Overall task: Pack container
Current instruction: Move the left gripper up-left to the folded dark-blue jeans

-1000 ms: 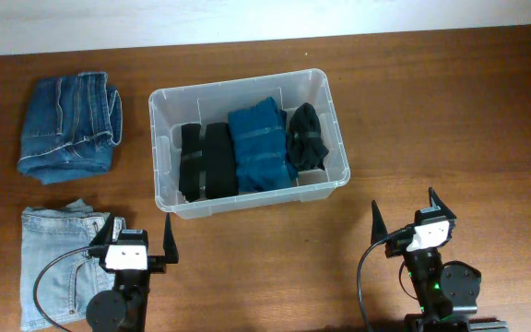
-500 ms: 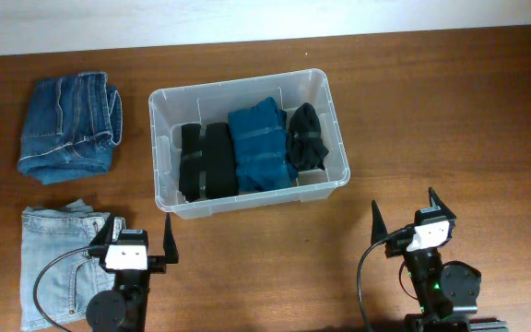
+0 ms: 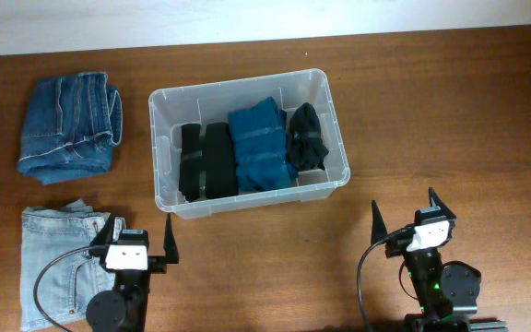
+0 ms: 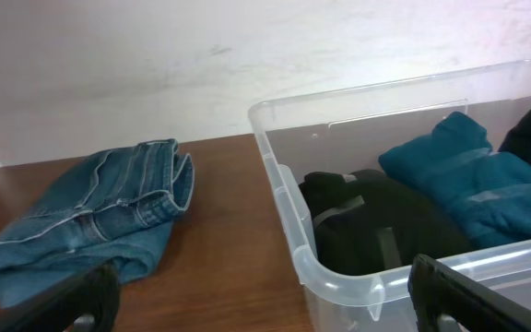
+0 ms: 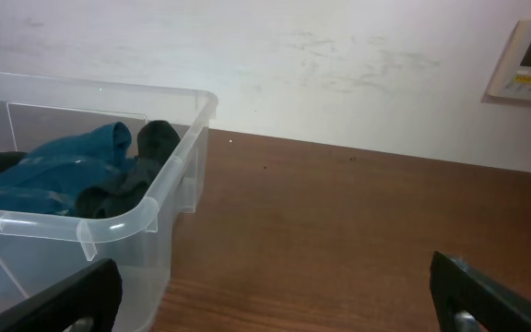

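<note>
The clear plastic container (image 3: 238, 83) stands at the middle of the table. Inside it lie a folded black garment (image 3: 206, 161), a teal one (image 3: 260, 148) and a small dark roll (image 3: 306, 136). Folded dark blue jeans (image 3: 70, 126) lie left of it, and light blue jeans (image 3: 58, 263) lie at the front left. My left gripper (image 3: 139, 229) is open and empty, just in front of the container's near left corner (image 4: 312, 267), beside the light jeans. My right gripper (image 3: 403, 205) is open and empty over bare wood, right of the container (image 5: 169, 198).
The wooden table runs back to a white wall. A white wall control panel (image 5: 528, 60) shows at the upper right of the right wrist view. The dark jeans (image 4: 100, 217) lie left of the container in the left wrist view.
</note>
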You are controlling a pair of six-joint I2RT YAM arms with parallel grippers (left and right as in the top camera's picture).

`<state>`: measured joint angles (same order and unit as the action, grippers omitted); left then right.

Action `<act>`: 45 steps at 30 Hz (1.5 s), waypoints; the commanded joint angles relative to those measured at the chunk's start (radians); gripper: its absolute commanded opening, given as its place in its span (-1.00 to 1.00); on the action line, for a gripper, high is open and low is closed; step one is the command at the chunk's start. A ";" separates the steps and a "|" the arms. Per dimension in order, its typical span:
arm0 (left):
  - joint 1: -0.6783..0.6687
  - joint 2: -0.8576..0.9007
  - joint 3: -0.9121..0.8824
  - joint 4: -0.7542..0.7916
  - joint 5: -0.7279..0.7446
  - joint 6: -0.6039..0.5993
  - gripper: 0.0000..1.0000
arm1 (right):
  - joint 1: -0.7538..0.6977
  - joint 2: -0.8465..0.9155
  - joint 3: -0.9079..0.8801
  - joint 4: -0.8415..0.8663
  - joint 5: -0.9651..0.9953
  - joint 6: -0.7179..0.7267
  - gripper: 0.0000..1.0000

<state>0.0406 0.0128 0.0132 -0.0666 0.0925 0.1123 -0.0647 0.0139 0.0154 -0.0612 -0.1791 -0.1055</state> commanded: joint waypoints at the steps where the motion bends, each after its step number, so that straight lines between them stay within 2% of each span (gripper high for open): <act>1: 0.002 -0.006 0.032 0.014 0.116 0.005 0.99 | -0.008 -0.011 -0.010 0.002 -0.013 0.001 0.97; 3: 0.002 -0.002 0.117 0.009 0.123 0.006 0.99 | -0.008 -0.011 -0.010 0.002 -0.012 0.001 0.97; 5: 0.002 0.025 0.211 -0.011 0.055 0.006 0.99 | -0.008 -0.011 -0.010 0.002 -0.013 0.001 0.97; 9: 0.003 0.191 0.459 -0.138 -0.038 0.057 0.99 | -0.008 -0.011 -0.010 0.002 -0.013 0.001 0.97; 12: 0.003 0.396 0.688 -0.290 -0.065 0.077 0.99 | -0.008 -0.011 -0.010 0.002 -0.013 0.001 0.97; 13: 0.003 0.539 0.850 -0.412 -0.111 0.077 0.99 | -0.008 -0.011 -0.010 0.002 -0.013 0.001 0.97; 15: 0.006 0.692 1.031 -0.562 -0.148 0.077 0.99 | -0.008 -0.011 -0.010 0.002 -0.013 0.001 0.97; 16: 0.022 0.848 1.218 -0.714 -0.161 0.080 0.99 | -0.008 -0.011 -0.010 0.002 -0.012 0.001 0.97; 19: 0.054 1.057 1.465 -0.894 -0.161 0.104 0.99 | -0.008 -0.011 -0.010 0.002 -0.013 0.001 0.97; 22: 0.098 1.230 1.650 -0.983 -0.161 0.152 0.99 | -0.008 -0.011 -0.010 0.002 -0.013 0.001 0.97; 28: 0.252 1.574 1.962 -1.091 -0.109 0.152 0.99 | -0.008 -0.011 -0.010 0.002 -0.013 0.001 0.97; 33: 0.376 1.779 2.065 -1.117 0.067 0.150 0.99 | -0.008 -0.011 -0.010 0.002 -0.012 0.001 0.97; 36: 0.412 1.896 2.065 -1.116 0.068 0.151 0.99 | -0.008 -0.011 -0.010 0.002 -0.012 0.001 0.97; 41: 0.447 2.037 2.065 -1.014 0.103 0.151 0.99 | -0.008 -0.011 -0.010 0.002 -0.012 0.001 0.97; 45: 0.497 2.146 2.065 -0.927 0.218 0.160 0.99 | -0.008 -0.011 -0.010 0.002 -0.012 0.001 0.97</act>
<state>0.4892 2.0796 2.0590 -1.0344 0.1833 0.2474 -0.0650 0.0109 0.0135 -0.0586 -0.1795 -0.1047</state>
